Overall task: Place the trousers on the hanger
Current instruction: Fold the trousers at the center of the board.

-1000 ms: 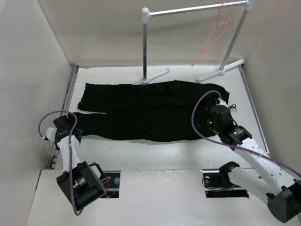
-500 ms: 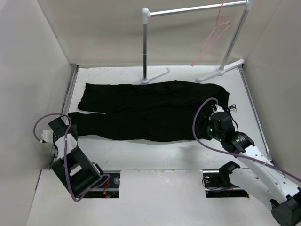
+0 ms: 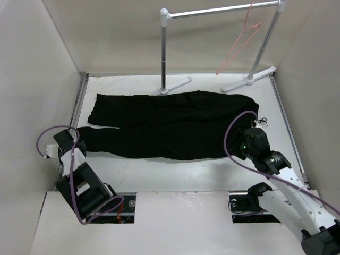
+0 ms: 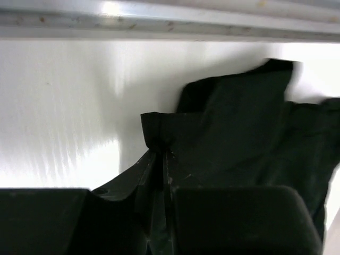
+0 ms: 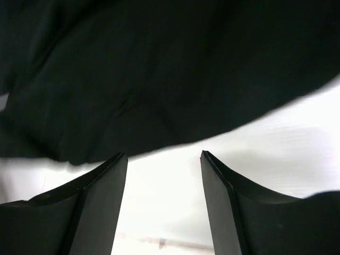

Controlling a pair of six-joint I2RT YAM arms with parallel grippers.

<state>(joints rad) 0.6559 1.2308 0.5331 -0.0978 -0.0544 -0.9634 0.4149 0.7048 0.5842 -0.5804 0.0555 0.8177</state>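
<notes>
Because the left pincer (image 4: 161, 155) is clamped on only a thin fold at the left cuff of the trousers (image 3: 170, 125) — spread flat on the counter (image 3: 175, 170) — the soft cloth may slip out on lifting. The right pincer (image 5: 163, 154) gapes empty just off the trousers' near-right edge, so closing there could miss; the hanger (image 3: 238, 47) dangles beyond their far-right corner, and no container shows.

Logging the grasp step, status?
Left gripper shut on trousers, leg end. Right gripper open, empty, by the waist. Trousers flat on table; hanger bare on rail. Nothing blocking.
</notes>
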